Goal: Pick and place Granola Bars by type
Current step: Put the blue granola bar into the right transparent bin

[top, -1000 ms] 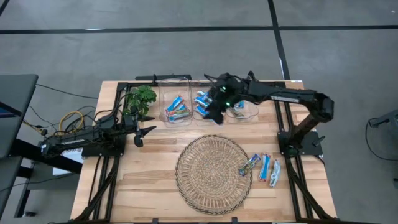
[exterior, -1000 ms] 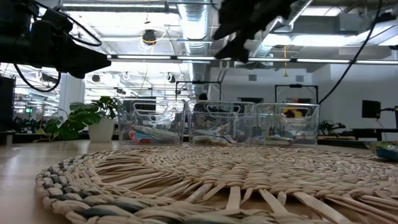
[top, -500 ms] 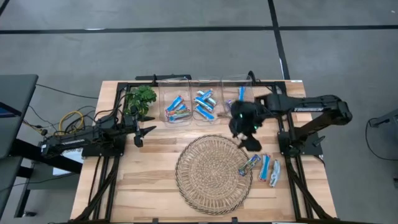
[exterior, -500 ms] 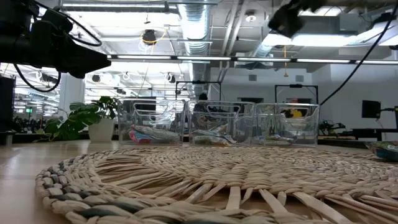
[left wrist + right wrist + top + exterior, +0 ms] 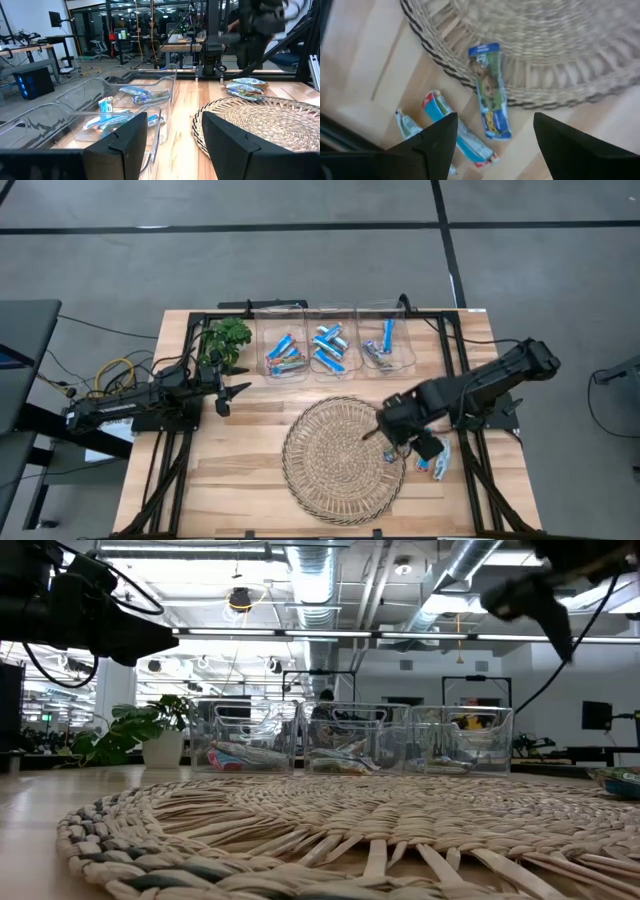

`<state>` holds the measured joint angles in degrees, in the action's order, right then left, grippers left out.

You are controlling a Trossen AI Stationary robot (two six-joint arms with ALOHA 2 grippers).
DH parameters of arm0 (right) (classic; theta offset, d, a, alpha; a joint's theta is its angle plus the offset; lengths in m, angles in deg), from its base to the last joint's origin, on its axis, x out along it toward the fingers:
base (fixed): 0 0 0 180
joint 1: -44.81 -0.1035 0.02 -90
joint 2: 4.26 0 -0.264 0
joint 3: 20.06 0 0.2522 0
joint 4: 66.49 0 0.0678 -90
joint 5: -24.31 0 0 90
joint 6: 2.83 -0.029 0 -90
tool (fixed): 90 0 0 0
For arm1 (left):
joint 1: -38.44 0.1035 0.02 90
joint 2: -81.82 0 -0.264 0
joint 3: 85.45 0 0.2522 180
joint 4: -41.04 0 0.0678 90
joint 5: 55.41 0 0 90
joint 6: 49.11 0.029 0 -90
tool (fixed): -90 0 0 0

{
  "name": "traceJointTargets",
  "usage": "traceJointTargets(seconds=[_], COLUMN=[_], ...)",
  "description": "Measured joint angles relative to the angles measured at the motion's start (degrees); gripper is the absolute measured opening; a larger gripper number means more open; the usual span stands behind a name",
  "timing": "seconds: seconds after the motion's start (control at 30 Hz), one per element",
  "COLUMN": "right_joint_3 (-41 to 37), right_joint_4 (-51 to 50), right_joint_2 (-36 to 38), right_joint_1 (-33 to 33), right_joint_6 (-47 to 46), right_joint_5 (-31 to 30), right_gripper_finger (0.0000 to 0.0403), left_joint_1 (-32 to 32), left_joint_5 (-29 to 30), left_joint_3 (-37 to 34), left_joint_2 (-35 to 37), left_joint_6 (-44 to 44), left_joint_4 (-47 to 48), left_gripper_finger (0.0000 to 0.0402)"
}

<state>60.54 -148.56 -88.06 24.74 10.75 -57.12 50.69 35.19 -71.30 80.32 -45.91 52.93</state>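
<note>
high view shows the right gripper (image 5: 398,432) above the right edge of the wicker mat (image 5: 335,460), near the right edge of the table (image 5: 240,470). in the right wrist view its fingers (image 5: 437,137) are spread apart with nothing between them, and a green and tan granola bar (image 5: 490,90) lies just below, half on the mat rim and half on the wood. two more bars, one blue with a red end (image 5: 455,132) and one pale (image 5: 405,125), lie just beside it on the table. the other granola bars are already in the three clear bins (image 5: 335,345) along the far edge of the table.

the risk i see is in the grasp. the bar sits tilted over the woven rim, so one finger can catch the weave and push the flat wrapper away. the shiny wrapper can also slip when the fingers close. the blue bar is near, so a wide descent may pinch two bars of different type together, and then a wrong bar goes into a bin.

the left gripper (image 5: 232,392) waits near the left edge by the plant (image 5: 225,338), its fingers parted and empty.
</note>
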Motion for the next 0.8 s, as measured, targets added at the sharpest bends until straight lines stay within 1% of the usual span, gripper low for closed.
traceJointTargets(seconds=[0.1, 0.23, 0.33, 0.53, 0.67, 0.8], right_joint_3=[-3.9, -8.1, -10.0, -10.7, -10.7, -12.5], right_joint_4=[2.5, 8.3, 11.1, 11.3, 11.6, 12.5], right_joint_2=[-1.8, -4.5, -6.5, -10.0, -10.3, -10.8], right_joint_1=[-1.6, -2.5, -2.5, -3.4, -4.8, -6.0], right_joint_6=[-2.0, -4.3, -4.6, -4.6, -4.6, -4.6], right_joint_5=[-1.4, -3.8, -4.1, -4.0, -4.0, -4.0], right_gripper_finger=[0.0253, 0.0253, 0.0253, 0.0253, 0.0253, 0.0253], left_joint_1=[0.0, 0.0, 0.0, 0.0, 0.0, 0.0], left_joint_5=[0.0, 0.0, 0.0, 0.0, 0.0, 0.0], left_joint_3=[0.0, 0.0, 0.0, 0.0, 0.0, 0.0], left_joint_2=[0.0, 0.0, 0.0, 0.0, 0.0, 0.0], left_joint_6=[0.0, 0.0, 0.0, 0.0, 0.0, 0.0], left_joint_4=[0.0, 0.0, 0.0, 0.0, 0.0, 0.0], left_gripper_finger=[0.0183, 0.0183, 0.0183, 0.0183, 0.0183, 0.0183])
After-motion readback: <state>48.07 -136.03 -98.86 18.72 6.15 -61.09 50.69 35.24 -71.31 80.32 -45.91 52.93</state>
